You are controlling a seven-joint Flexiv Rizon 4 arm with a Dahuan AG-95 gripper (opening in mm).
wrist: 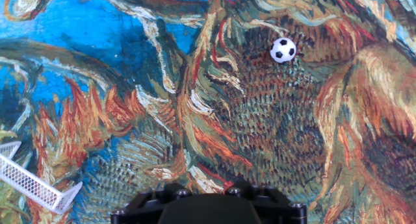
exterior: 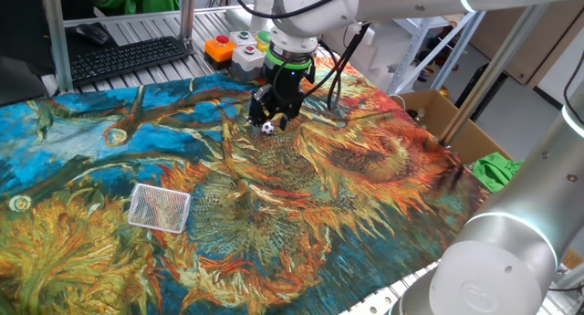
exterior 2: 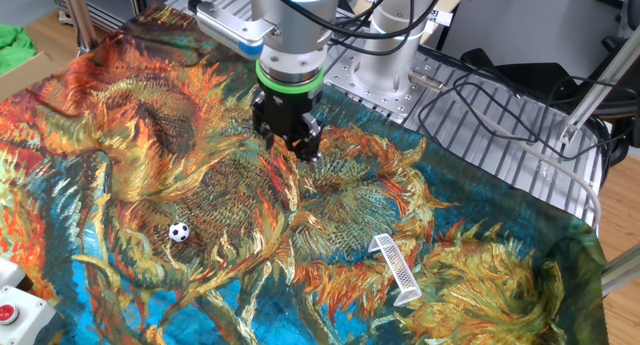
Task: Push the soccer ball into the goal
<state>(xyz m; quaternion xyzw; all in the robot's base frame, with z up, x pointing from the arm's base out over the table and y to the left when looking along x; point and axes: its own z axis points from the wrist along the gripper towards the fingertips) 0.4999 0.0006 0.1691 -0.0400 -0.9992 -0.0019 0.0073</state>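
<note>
The soccer ball (exterior: 266, 128) (exterior 2: 178, 231) (wrist: 283, 50) is a tiny white ball with black patches, lying on the sunflower-painted cloth (exterior: 365, 187). The goal (exterior: 159, 207) (exterior 2: 395, 268) (wrist: 36, 185), a small white mesh frame, lies on the cloth well away from the ball. My gripper (exterior: 274, 117) (exterior 2: 290, 143) hangs over the cloth, pointing down, apart from the ball. It holds nothing. Its dark fingers stand apart in both fixed views. In the hand view the black housing (wrist: 208, 208) shows at the bottom edge, with parts of the fingers on either side.
A box of coloured buttons (exterior: 239, 48) and a keyboard (exterior: 128, 59) sit beyond the cloth's far edge. A cardboard box (exterior: 447, 123) with green fabric (exterior: 497, 169) stands to the right. A second arm's grey base (exterior: 493, 260) fills the near right corner. Cables (exterior 2: 480, 95) lie on the metal deck.
</note>
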